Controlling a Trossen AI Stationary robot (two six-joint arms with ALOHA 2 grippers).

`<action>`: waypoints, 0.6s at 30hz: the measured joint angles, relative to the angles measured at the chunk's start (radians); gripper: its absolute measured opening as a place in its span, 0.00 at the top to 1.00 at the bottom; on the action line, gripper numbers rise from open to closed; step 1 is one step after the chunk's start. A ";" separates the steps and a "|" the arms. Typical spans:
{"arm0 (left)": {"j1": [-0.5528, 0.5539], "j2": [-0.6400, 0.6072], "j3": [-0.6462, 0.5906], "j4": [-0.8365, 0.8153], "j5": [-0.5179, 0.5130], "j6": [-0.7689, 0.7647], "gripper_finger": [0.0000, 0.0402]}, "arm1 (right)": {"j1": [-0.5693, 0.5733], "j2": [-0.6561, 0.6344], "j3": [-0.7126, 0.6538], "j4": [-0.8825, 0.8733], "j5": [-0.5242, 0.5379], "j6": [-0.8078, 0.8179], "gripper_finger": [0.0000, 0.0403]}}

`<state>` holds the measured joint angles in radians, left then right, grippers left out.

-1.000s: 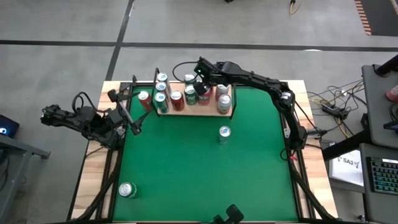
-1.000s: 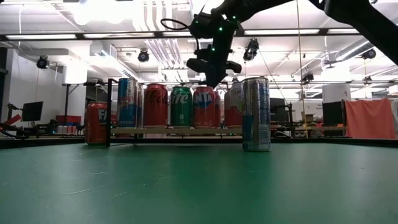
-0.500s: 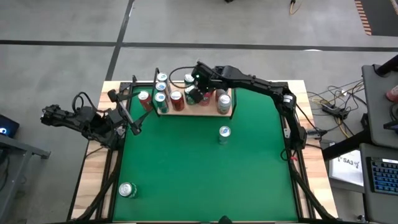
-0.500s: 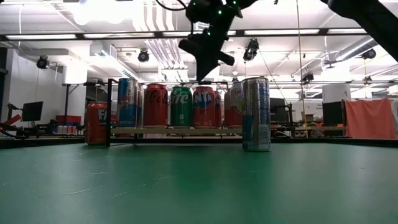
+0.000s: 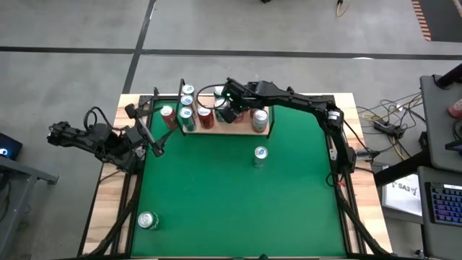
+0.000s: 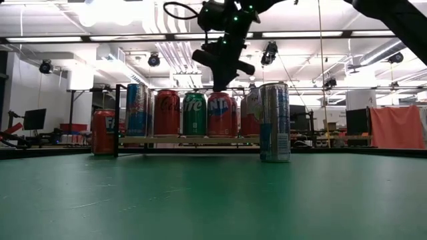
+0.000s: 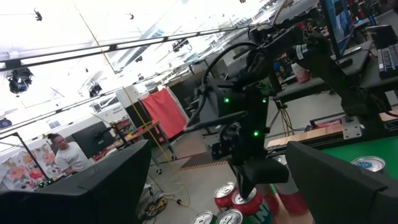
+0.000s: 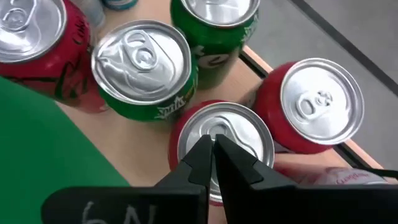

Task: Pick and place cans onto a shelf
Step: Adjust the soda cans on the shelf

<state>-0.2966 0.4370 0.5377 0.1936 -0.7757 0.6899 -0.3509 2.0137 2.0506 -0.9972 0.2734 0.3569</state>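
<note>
Right pincer [image 8: 212,151]: clenched and empty, held just above the silver top of a red can [image 8: 221,134] on the shelf [image 5: 242,128]; moved toward the front since a second ago, when it was hung farther back over the shelf.
Shelf: at the far edge of the counter [image 5: 216,195], loaded with red, green and blue cans; none seems to have shifted, though the arm hides a few from above.
Loose cans: a silver can [image 5: 260,154] stands mid-counter, a green can [image 5: 147,220] near the front-left corner, both placed as before.
Left pincer [image 5: 153,143]: spread wide, empty, parked at the counter's left edge, unmoved.
</note>
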 joint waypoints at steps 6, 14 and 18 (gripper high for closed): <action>0.000 0.000 0.000 0.000 0.000 0.000 0.11 | 0.002 -0.004 0.004 -0.039 0.001 0.016 0.97; 0.000 0.000 0.000 0.000 0.000 0.000 0.11 | 0.002 -0.009 0.005 -0.090 0.001 0.028 0.97; 0.000 0.000 0.000 0.000 0.000 0.000 0.11 | 0.002 -0.009 0.005 -0.106 0.009 0.028 0.97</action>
<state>-0.2966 0.4370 0.5377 0.1933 -0.7757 0.6899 -0.3489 2.0045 2.0560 -1.1030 0.2821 0.3848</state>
